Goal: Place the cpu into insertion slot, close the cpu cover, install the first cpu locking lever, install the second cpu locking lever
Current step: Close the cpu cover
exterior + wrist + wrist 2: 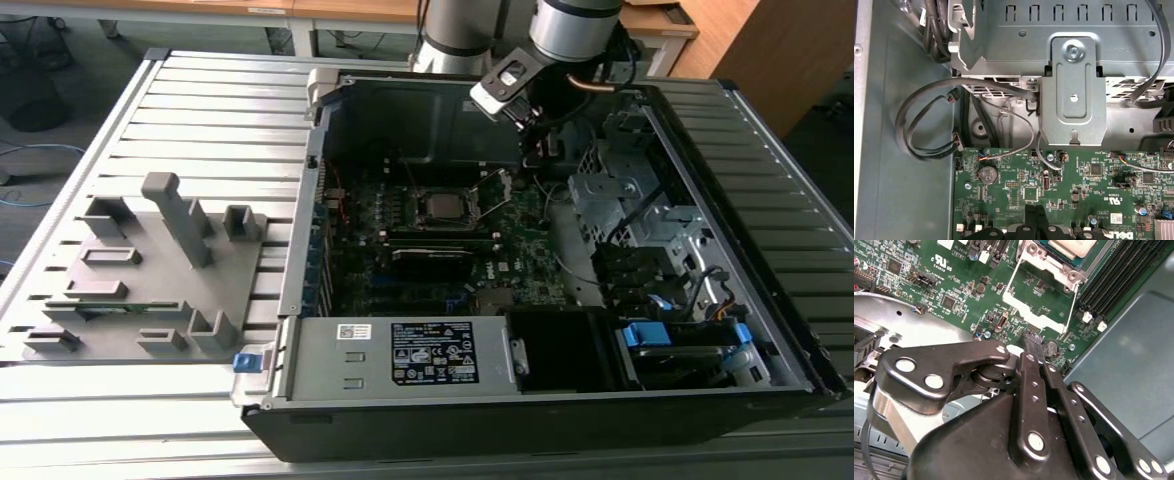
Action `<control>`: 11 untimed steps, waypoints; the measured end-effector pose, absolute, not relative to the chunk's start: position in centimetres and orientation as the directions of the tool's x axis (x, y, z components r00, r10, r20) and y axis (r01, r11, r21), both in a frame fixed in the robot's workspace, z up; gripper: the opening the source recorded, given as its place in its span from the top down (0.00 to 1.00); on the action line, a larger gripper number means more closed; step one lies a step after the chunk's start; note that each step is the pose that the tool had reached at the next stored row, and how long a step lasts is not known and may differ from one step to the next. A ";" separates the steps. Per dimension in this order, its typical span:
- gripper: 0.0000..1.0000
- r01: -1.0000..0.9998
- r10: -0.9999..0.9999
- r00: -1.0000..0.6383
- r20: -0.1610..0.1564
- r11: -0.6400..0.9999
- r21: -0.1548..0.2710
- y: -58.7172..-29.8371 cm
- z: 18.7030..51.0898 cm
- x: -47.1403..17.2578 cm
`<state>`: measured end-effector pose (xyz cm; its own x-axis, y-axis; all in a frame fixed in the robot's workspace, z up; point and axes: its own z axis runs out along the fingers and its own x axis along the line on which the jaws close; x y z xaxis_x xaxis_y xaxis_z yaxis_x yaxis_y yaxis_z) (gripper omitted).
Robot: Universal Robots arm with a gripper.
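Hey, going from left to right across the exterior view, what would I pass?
Grey parts fixture → case's left wall → insertion slot → metal drive cage.

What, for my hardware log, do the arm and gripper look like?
The arm is a silver-grey tube with dark joint bands, a pale boxy module at its wrist. The gripper is matte black: flat linkage bars joined by shiny silver pins, ending in two slim fingers.

The power supply label (431, 352) bears unreadably small print.
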<state>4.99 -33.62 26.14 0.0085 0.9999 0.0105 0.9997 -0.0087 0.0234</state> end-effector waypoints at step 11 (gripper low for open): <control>0.89 1.000 1.000 0.008 0.008 -0.009 0.023 -33.6 24.9 5.0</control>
